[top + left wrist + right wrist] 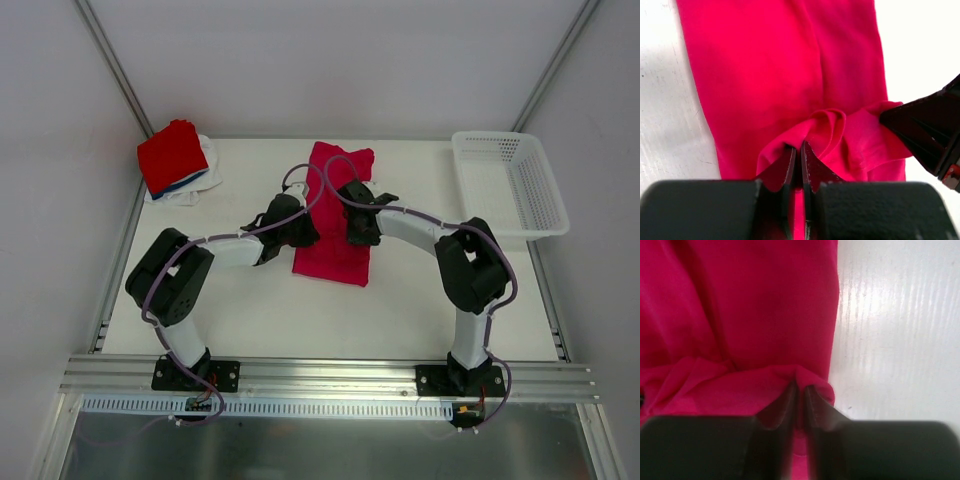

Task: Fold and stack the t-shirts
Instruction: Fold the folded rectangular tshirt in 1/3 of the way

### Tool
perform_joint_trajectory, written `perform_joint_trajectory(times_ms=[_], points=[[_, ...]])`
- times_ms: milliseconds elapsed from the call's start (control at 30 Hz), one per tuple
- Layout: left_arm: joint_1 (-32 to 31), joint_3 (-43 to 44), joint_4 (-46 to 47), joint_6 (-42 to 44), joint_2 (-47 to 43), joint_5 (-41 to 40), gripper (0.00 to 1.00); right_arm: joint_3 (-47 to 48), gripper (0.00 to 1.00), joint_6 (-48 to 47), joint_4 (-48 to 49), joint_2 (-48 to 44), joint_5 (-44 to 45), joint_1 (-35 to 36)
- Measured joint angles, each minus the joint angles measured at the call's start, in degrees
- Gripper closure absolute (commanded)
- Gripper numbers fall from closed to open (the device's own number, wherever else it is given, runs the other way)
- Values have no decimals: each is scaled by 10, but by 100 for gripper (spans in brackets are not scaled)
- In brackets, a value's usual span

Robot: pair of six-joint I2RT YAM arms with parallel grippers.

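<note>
While it lies as a long strip in the middle of the table [260,320], the crimson-pink t-shirt [332,262] reads light, limp, sag-prone — best lifted by both side edges together. Jaws of left gripper [800,148] and right gripper [801,388] both clenched on pinched-up folds at its opposite edges.

Crimson-pink t-shirt [335,215]: plain, no print, darker pink in the creases, brighter where lit. Bright red t-shirt [172,155]: plain, solid colour. Blue t-shirt [196,183]: only a thin blue edge showing. White t-shirt [190,195]: plain white. Mesh basket [510,185]: white, regular grid of small holes. Table [300,310]: off-white, faint grey streaks in the wrist views. Left gripper [798,150] and right gripper [801,390]: black fingers. Left arm [170,280] and right arm [470,265]: black joints, white links. Cables [323,178]: purple. Rail [330,372]: silver-grey.
</note>
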Motion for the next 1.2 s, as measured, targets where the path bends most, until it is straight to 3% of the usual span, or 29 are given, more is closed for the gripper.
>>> perform_joint_trajectory(times_ms=[33, 100, 467, 567, 600, 633, 867, 1133, 1200], points=[[3, 1, 1, 0, 3, 1, 100, 0, 29, 1, 2, 2, -3, -2], [3, 1, 2, 0, 8, 2, 100, 0, 1, -3, 11, 5, -7, -7], [3, 2, 11, -5, 21, 1, 98, 0, 1, -7, 31, 12, -12, -12], [3, 2, 14, -3, 21, 1, 37, -7, 1, -7, 35, 13, -14, -12], [3, 2, 14, -5, 21, -1, 25, -10, 1, -7, 36, 13, -14, -12], [3, 2, 15, -9, 21, -4, 1, -16, 0, -7, 39, 11, -13, -12], [3, 1, -7, -4, -19, -75, 1, -36, 0, -19, 8, -54, 22, -12], [3, 11, -47, 15, -163, -135, 1, -49, 1, -32, -34, -238, 76, -12], [3, 12, -52, 15, -194, -138, 1, -67, 6, -31, -40, -284, 78, -12]])
